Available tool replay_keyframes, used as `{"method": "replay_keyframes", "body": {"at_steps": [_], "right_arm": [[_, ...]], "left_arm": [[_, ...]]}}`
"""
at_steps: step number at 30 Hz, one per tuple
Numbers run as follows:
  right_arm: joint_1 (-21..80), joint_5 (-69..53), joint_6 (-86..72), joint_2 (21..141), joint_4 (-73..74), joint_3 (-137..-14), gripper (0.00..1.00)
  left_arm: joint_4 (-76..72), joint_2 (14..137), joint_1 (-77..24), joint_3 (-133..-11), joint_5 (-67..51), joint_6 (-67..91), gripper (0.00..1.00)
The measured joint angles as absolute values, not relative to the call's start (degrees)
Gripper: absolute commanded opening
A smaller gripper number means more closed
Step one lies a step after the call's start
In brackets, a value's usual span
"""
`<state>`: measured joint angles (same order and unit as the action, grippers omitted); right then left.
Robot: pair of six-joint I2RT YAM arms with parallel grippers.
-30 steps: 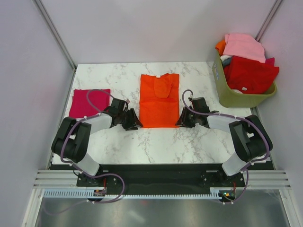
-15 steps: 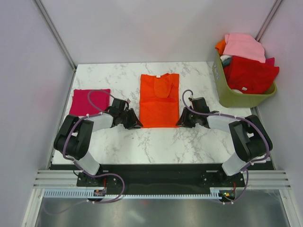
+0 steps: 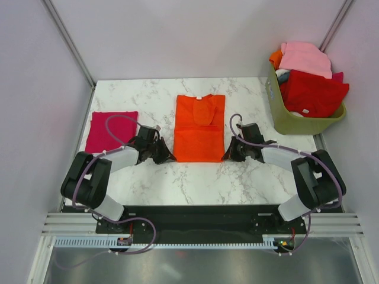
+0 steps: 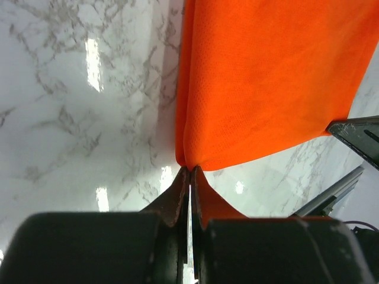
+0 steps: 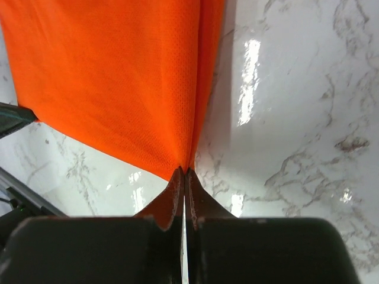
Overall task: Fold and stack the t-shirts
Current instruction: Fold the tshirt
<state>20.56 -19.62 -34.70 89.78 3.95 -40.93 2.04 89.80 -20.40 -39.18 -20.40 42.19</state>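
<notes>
At the far left of the marble table (image 3: 195, 180), the crimson-magenta t-shirt (image 3: 111, 131) is seen lying as a flat folded square, apart from both arms. Just to its right, the left gripper (image 4: 189, 170) is pressed nearly shut. Its two fingers are pinched on the near left corner of the orange t-shirt (image 3: 199, 130), with only a thin layer of cloth held between them. The orange t-shirt is laid out in the middle of the table as a long strip, with a sleeve turned in over its upper part. Its near right corner is clamped likewise by the right gripper (image 5: 184, 171), whose fingers are closed to a hairline gap on the cloth. At the far right, an olive-green basket (image 3: 305, 124) is heaped with pink and red clothes.
</notes>
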Motion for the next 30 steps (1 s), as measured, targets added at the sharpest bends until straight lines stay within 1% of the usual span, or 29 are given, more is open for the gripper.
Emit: {"method": "replay_keyframes", "body": {"at_steps": [15,19,23,30], "right_arm": [[20.86,-23.38,-34.15,68.31,15.79,-40.36,0.0],[20.91,-23.68,-34.09,63.0,18.81,-40.18,0.0],[20.91,-23.4,-34.11,60.38,21.1,-40.34,0.0],[20.88,-20.53,-33.78,61.6,24.86,-45.8,0.0]], "left_arm": [[13.23,67.44,-21.3,-36.88,-23.11,42.04,0.02],[16.25,63.26,-21.41,-36.93,-24.4,42.04,0.02],[19.4,61.25,-21.41,-38.04,-25.78,42.06,0.02],[22.24,62.52,-21.41,-45.17,-26.72,42.06,0.02]]}}
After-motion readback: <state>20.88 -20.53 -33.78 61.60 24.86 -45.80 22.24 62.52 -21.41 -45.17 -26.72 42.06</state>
